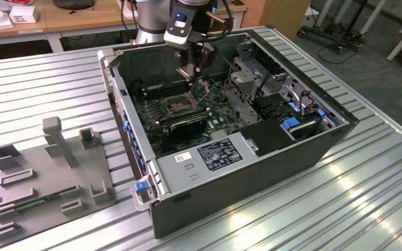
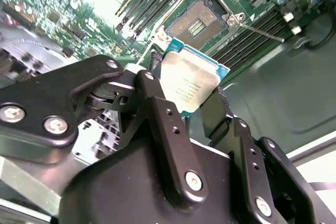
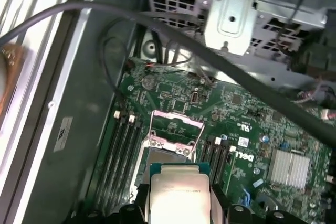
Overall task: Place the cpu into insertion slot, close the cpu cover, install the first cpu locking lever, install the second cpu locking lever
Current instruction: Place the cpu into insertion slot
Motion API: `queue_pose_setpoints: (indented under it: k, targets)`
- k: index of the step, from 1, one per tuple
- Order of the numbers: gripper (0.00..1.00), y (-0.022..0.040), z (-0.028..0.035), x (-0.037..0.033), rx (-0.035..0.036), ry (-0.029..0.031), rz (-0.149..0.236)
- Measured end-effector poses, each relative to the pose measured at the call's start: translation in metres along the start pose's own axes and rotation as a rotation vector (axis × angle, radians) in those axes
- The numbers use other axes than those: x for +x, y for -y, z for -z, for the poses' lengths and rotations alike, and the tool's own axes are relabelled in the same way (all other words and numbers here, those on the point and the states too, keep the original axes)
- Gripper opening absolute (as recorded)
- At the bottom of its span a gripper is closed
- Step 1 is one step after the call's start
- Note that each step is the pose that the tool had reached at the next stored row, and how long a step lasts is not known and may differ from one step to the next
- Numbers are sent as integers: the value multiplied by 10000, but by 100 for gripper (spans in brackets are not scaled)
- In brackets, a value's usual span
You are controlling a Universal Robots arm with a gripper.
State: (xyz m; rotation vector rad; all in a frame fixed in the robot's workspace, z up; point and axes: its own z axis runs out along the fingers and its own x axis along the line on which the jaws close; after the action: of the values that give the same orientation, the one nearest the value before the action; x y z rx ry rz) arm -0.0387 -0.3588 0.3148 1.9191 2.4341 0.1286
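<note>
1. Ribbed metal tabletop (image 1: 368,209) carries everything. In the exterior view a grey jig (image 1: 47,178) lies at 8 o'clock from the open case (image 1: 257,167).
2. Inside the case a green board (image 1: 187,123) lies flat, with the slot (image 1: 176,103) near its middle. The second wrist view shows the slot bare, its dark contact field exposed and nothing seated in it.
3. In the first wrist view the cover (image 3: 177,117) stands swung up from the slot, so it is open. A thin lever (image 2: 262,31) juts free beside the slot and looks unlatched.
4. The tool (image 1: 188,77) hangs over the board, at 12 o'clock from the slot in the exterior view. Its fingers (image 2: 157,103) are closed part-way onto the cpu (image 2: 191,74), pinching two opposite edges with the silver face toward both wrist cameras. The cpu is in the air, near the slot but apart from it.
5. By my judgement the first step is under way: the cpu is carried but not yet seated. Closing the cover and fastening both levers are not yet done.
6. Farthest off, a wooden desk (image 1: 82,18) stands at 11 o'clock from the case.
</note>
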Motion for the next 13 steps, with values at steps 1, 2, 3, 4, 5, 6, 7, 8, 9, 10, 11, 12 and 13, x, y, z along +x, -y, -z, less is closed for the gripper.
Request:
queue_pose_setpoints:
  k: [1, 2, 3, 4, 5, 6, 7, 8, 9, 10, 11, 12, 13]
  targets:
    - [54, 0, -1, 0, -3, 16, -179]
    - [54, 0, -3, 0, -7, 33, -358]
    - [54, 1, -4, 0, -11, 50, -548]
    - [54, 1, -6, 0, -14, 66, -726]
    - [54, 1, -7, 0, -18, 82, -907]
    - [54, 1, -9, 0, -22, 98, -1084]
    - [54, 1, -11, 0, -26, 114, -1265]
    - [54, 1, -12, 0, -29, 130, -1443]
    - [54, 1, -14, 0, -33, 146, -1623]
    - [54, 2, -15, 0, -37, 164, -1818]
    - [54, 2, -17, 0, -41, 179, -1996]
    - [54, 2, -19, 0, -44, 196, -2177]
    - [54, 2, -18, -1, -46, 207, -2294]
